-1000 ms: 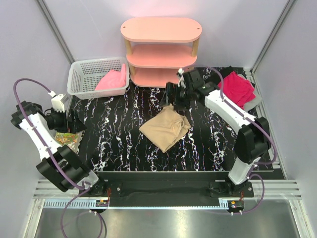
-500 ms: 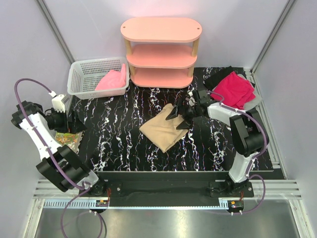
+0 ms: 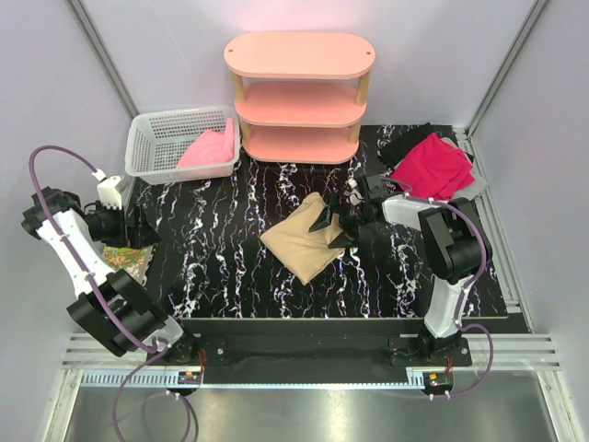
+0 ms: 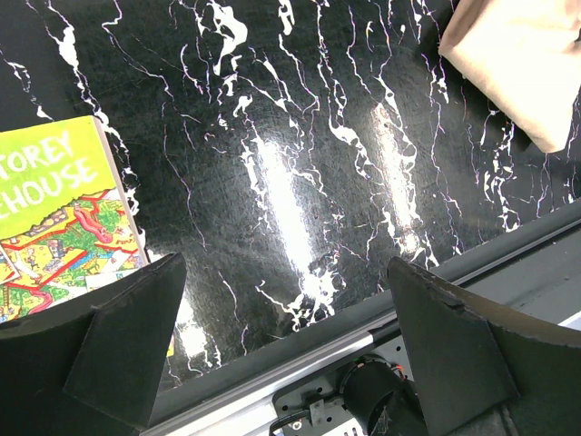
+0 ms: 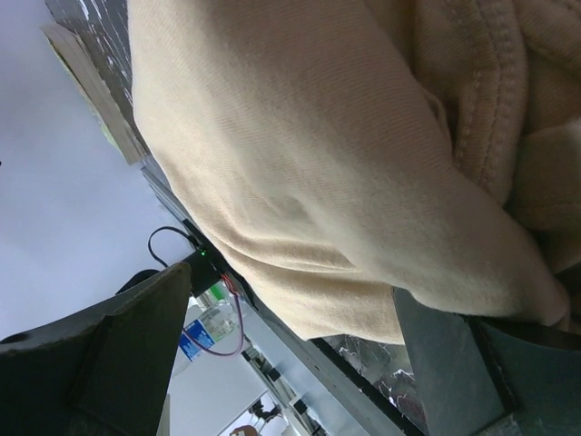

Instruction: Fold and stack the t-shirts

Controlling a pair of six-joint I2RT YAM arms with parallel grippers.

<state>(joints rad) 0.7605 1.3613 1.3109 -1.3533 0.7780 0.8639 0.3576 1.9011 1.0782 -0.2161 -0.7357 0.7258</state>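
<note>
A folded tan-beige t-shirt (image 3: 302,244) lies mid-table; it fills the right wrist view (image 5: 318,136) and shows at a corner of the left wrist view (image 4: 522,64). My right gripper (image 3: 331,227) is open, low at the shirt's right edge, jaws either side of the cloth (image 5: 290,363). A magenta-red t-shirt (image 3: 434,166) lies at the back right on a black one (image 3: 403,144), with a grey edge (image 3: 476,187) beneath. A light pink t-shirt (image 3: 207,149) sits in the basket. My left gripper (image 3: 140,230) is open and empty at the far left (image 4: 286,345).
A white mesh basket (image 3: 156,138) stands at the back left. A pink three-tier shelf (image 3: 299,55) stands at the back centre. A colourful book (image 3: 124,261) lies under the left gripper, also in the left wrist view (image 4: 54,218).
My right arm has come down from in front of the shelf and forward to the tan shirt's right edge, now lying low. The left arm has not moved.
</note>
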